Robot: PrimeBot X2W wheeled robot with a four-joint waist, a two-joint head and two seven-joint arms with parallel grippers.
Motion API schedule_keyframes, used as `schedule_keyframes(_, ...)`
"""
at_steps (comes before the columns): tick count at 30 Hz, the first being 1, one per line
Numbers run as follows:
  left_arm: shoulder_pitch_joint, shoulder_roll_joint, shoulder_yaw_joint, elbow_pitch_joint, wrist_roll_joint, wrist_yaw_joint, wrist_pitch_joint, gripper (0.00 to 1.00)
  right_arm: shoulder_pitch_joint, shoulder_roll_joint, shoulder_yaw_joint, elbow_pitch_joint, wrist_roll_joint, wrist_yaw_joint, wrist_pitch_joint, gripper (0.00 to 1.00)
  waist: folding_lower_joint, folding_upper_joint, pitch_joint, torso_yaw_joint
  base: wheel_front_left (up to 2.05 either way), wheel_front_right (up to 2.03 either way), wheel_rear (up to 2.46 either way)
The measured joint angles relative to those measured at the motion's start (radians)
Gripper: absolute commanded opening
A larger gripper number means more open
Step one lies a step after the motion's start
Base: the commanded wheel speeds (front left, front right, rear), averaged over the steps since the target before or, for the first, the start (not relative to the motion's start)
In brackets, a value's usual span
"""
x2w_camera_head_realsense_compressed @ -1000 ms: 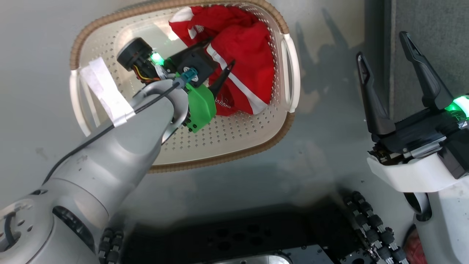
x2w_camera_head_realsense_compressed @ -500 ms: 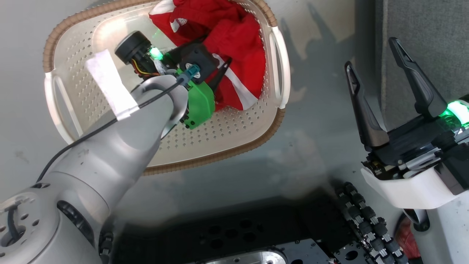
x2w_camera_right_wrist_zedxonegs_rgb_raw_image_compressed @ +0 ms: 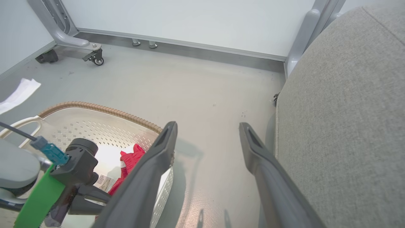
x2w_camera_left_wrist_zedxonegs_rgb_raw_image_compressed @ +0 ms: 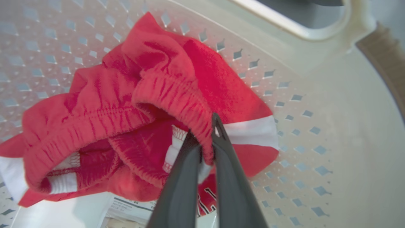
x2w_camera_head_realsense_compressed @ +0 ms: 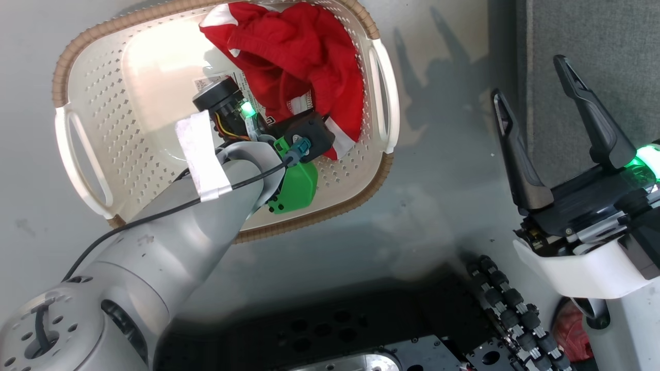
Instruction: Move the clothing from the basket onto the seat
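Note:
The red clothing (x2w_camera_head_realsense_compressed: 289,56) lies bunched in the far right part of the cream basket (x2w_camera_head_realsense_compressed: 82,62). In the left wrist view my left gripper (x2w_camera_left_wrist_zedxonegs_rgb_raw_image_compressed: 204,126) is shut on the gathered elastic waistband of the red shorts (x2w_camera_left_wrist_zedxonegs_rgb_raw_image_compressed: 110,104), with a white stripe just beside the fingers. A paper label (x2w_camera_left_wrist_zedxonegs_rgb_raw_image_compressed: 133,209) shows under the fabric. My right gripper (x2w_camera_head_realsense_compressed: 530,77) hangs open and holds nothing, above the floor between the basket and the grey seat (x2w_camera_head_realsense_compressed: 593,41). The right wrist view shows the right gripper (x2w_camera_right_wrist_zedxonegs_rgb_raw_image_compressed: 208,125) beside the seat (x2w_camera_right_wrist_zedxonegs_rgb_raw_image_compressed: 348,95).
My dark wheeled base (x2w_camera_head_realsense_compressed: 335,330) lies along the bottom of the head view. A white sheet of paper (x2w_camera_right_wrist_zedxonegs_rgb_raw_image_compressed: 19,91) is fixed to my left arm, and a caster frame (x2w_camera_right_wrist_zedxonegs_rgb_raw_image_compressed: 95,57) stands by the white wall panel. Bare floor separates basket and seat.
My left gripper's fingers, spread over the clothing before, have shut on the shorts' waistband and drawn back toward the basket's near side. The head camera has shifted. The right gripper stays open.

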Motion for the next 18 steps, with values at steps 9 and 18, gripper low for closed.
schedule_keyframes(9,-0.028,-0.002,0.012,-0.041,-0.069,0.000,-0.013,0.00,-0.031,0.010,-0.019,-0.001,-0.001,0.000,0.000,1.00,0.0000,0.0000,-0.004,0.027,0.00,0.00,0.00)
schedule_keyframes(18,0.134,0.039,0.199,-0.176,0.002,0.050,-0.013,0.00,-0.054,0.038,-0.025,0.050,0.000,0.000,0.000,1.00,0.0000,0.0000,-0.083,0.048,0.00,0.00,0.00)
